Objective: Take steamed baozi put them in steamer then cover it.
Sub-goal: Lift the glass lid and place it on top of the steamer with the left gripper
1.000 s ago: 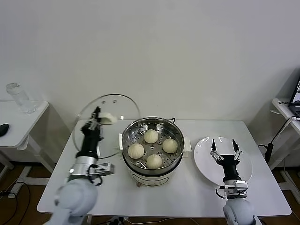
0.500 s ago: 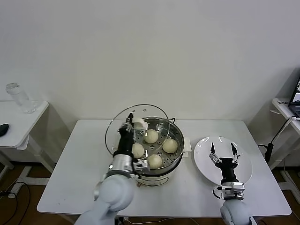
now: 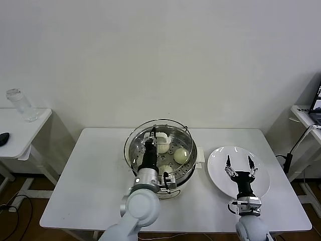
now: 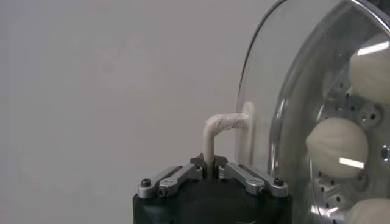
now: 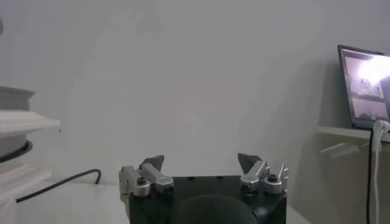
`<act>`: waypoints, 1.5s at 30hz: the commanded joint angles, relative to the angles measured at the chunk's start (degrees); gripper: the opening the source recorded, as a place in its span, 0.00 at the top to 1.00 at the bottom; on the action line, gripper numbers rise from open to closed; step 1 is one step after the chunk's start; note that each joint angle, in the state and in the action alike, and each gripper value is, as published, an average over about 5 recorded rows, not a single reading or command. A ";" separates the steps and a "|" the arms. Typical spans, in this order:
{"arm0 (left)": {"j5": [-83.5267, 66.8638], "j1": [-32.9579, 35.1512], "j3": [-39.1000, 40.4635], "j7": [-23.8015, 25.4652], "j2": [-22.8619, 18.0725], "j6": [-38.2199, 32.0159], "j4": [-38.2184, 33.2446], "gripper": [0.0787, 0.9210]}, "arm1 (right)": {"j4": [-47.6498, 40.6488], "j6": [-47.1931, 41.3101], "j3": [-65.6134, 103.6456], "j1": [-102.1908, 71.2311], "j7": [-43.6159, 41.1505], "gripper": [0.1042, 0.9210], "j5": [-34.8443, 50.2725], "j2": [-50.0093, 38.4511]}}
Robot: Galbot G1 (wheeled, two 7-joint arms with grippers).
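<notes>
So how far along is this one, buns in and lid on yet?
Done: the baozi sit in the steamer, and the plate is bare. In hand: the left gripper is shut on the cover handle, holding it over the pot, tilted. The right gripper is open over the plate. Left: seat the cover and release.

One steamer, one lid, one plate, and three buns in sight.

There is one steamer (image 3: 184, 174) and one lid (image 3: 161, 136). Three buns (image 3: 181, 155) can be counted under the glass; whether a fourth sits behind the arm cannot be told. There is one plate (image 3: 220, 160). There are two grippers, the left gripper (image 3: 152, 132) and the right gripper (image 3: 238, 160). There are three tables: one main table (image 3: 90, 175), one side table (image 3: 22, 131) and one far table (image 3: 305, 113). There is one jar (image 3: 20, 104), one small dark object (image 3: 4, 136) and one laptop (image 5: 365, 82).
</notes>
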 commanded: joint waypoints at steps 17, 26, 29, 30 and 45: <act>8.96 -1.11 2.37 3.17 -3.41 -1.71 5.59 0.87 | -1.51 0.76 0.12 0.58 -0.07 0.12 0.01 0.27; 9.73 -0.80 1.91 2.88 -4.02 -2.46 6.80 0.87 | -1.85 1.03 0.17 0.55 -0.12 0.12 0.04 0.22; 9.94 -0.78 1.85 2.76 -4.25 -2.68 7.13 0.87 | -1.81 1.06 0.16 0.57 -0.14 0.12 0.04 0.22; 10.03 -0.78 1.80 2.71 -4.32 -2.75 7.26 0.87 | -1.79 1.06 0.16 0.56 -0.14 0.12 0.05 0.21; 11.37 -0.35 0.47 2.45 -4.11 -3.70 7.95 0.87 | -0.51 1.04 0.10 0.31 -0.14 0.12 0.07 0.03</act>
